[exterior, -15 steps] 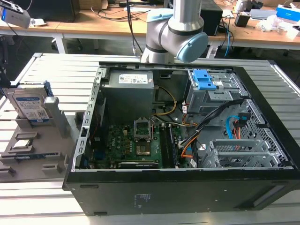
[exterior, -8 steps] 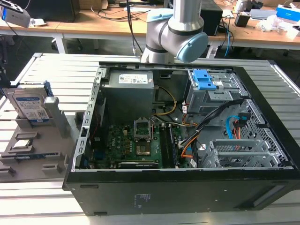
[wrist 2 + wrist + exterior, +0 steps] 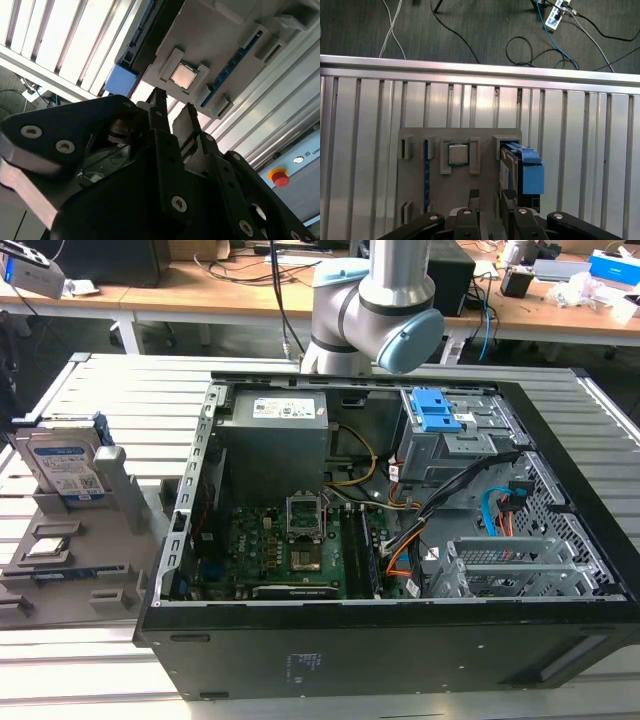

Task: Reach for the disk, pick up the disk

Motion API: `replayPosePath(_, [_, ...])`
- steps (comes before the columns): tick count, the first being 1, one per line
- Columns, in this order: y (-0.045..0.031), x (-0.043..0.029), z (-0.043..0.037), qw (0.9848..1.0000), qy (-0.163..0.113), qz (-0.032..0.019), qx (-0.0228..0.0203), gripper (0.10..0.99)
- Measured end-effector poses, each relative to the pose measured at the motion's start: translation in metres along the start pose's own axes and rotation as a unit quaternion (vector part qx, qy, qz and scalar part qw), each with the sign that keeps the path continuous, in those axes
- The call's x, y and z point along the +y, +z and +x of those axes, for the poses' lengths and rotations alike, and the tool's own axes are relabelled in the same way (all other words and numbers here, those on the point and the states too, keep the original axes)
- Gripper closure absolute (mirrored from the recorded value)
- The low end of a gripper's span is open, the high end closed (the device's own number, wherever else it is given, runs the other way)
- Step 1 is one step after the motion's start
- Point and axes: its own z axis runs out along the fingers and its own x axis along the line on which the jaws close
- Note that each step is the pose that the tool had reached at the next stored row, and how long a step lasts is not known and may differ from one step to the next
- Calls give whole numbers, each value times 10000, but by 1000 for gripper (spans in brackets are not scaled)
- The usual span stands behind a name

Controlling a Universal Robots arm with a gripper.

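1. The gripper (image 3: pixel 174 104) has its two fingers (image 3: pixel 160 107) apart with a narrow gap between them, and nothing is in that gap.
2. The disk (image 3: pixel 524 167) is clear of the gripper and touches neither finger. It lies beyond the fingertips and a little to one side of the line they point along.
3. The disk stands on edge in a slot at one end of a grey holder (image 3: pixel 455 187), with a blue rail along its upper edge.
4. In the exterior view the disk (image 3: pixel 62 465) is upright with its white-and-blue label facing the camera.
5. A chip (image 3: pixel 457 153) lies flat in a recess of the holder, beside the disk and also beyond the fingertips. In the second wrist view the fingertips point nearly at it.
6. The holder rests on a slatted table (image 3: pixel 370 125), which is well below the gripper.
7. The arm (image 3: pixel 380 295) rises behind an open computer case (image 3: pixel 400 650). The holder stands just beside that case, on the exterior view's left.
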Motion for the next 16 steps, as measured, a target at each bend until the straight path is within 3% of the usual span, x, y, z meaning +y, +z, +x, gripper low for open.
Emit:
replayPosePath(3, [1,0,0,10000,0,0,0,612])
replayPosePath(5, [0,0,-1,10000,0,0,0,612])
replayPosePath(6, [1,0,-5,10000,1,1,-1,545])
replayPosePath(10, [1,-6,-104,10000,0,0,0,545])
replayPosePath(14, [3,-17,-265,10000,0,0,2,545])
replayPosePath(16, [74,-18,-279,10000,0,-1,14,545])
